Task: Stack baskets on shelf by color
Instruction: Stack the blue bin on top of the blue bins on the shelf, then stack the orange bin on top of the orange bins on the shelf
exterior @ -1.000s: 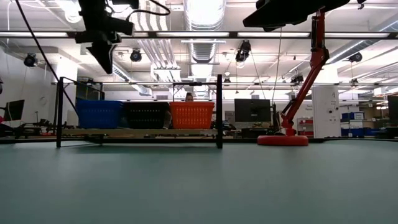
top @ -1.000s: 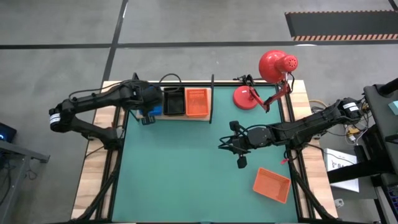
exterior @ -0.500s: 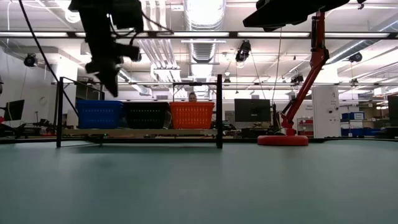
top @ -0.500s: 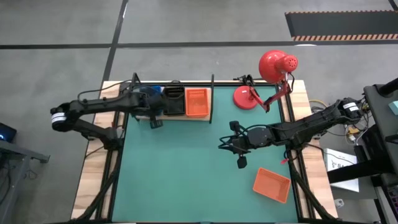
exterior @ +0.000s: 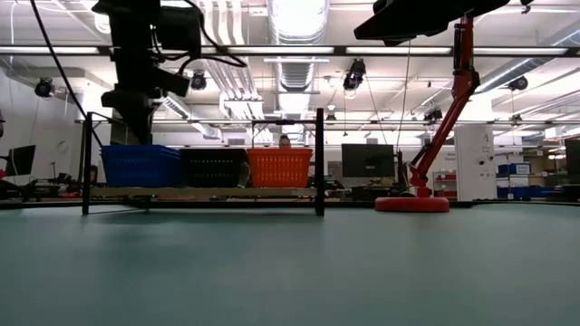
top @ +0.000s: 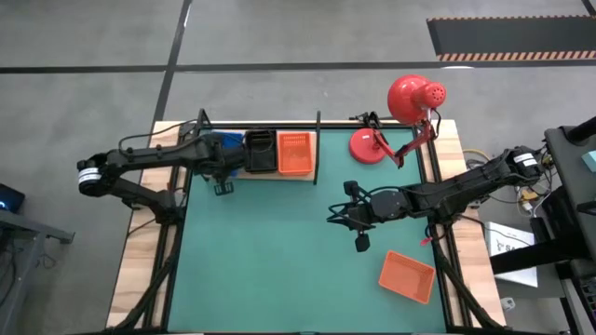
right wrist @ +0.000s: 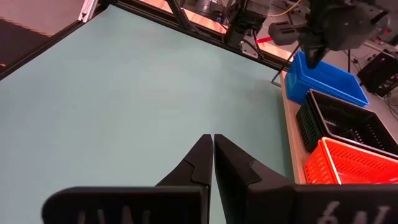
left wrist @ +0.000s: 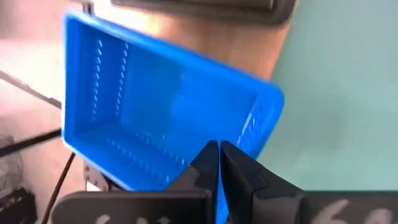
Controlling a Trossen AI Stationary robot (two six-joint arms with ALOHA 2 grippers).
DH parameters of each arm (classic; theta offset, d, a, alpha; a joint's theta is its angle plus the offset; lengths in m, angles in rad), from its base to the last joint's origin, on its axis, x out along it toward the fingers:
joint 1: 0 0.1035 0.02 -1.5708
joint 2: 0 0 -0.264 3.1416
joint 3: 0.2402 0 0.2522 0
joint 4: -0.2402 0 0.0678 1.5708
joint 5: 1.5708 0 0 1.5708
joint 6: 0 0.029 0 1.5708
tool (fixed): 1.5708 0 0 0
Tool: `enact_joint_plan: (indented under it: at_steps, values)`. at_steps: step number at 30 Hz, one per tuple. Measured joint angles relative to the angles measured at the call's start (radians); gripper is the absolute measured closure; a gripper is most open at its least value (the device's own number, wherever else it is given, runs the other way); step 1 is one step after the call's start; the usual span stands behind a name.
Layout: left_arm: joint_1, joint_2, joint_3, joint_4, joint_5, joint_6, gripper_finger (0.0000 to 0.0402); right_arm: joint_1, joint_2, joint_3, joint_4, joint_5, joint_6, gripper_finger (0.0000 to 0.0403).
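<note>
Blue, black and orange baskets sit side by side on the wooden shelf [top: 309,177]. The blue basket [left wrist: 168,121] is at the left end, the black basket [exterior: 212,167] in the middle, the orange basket [top: 294,153] at the right end. The left gripper [left wrist: 219,155] hangs just above the blue basket, its jaws pressed together and holding nothing. The right gripper [right wrist: 212,152] is over the green mat [top: 279,261], jaws together too. Another orange basket [top: 407,276] lies alone on the mat near it.

Bright even overhead light, ceiling strip glare in low view, blue basket [left wrist: 168,118] motion-blurred, soft shadows
</note>
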Motion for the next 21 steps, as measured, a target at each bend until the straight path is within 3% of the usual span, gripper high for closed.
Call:
enact_joint_plan:
  at_steps: [9, 14, 21]
  values:
    - [-0.050, -0.005, 0.089, 0.107, -0.002, -0.078, 0.0402, 0.000, 0.000, -0.001, -0.002, 0.000, 0.006, 0.0394]
    - [-0.150, -0.026, 0.139, 0.110, -0.011, -0.104, 0.0402, 0.026, 0.000, -0.017, 0.000, -0.005, 0.122, 0.0394]
    - [-0.332, -0.070, 0.109, 0.228, -0.010, -0.179, 0.0402, 0.150, 0.074, -0.022, 0.039, -0.008, 0.277, 0.0394]
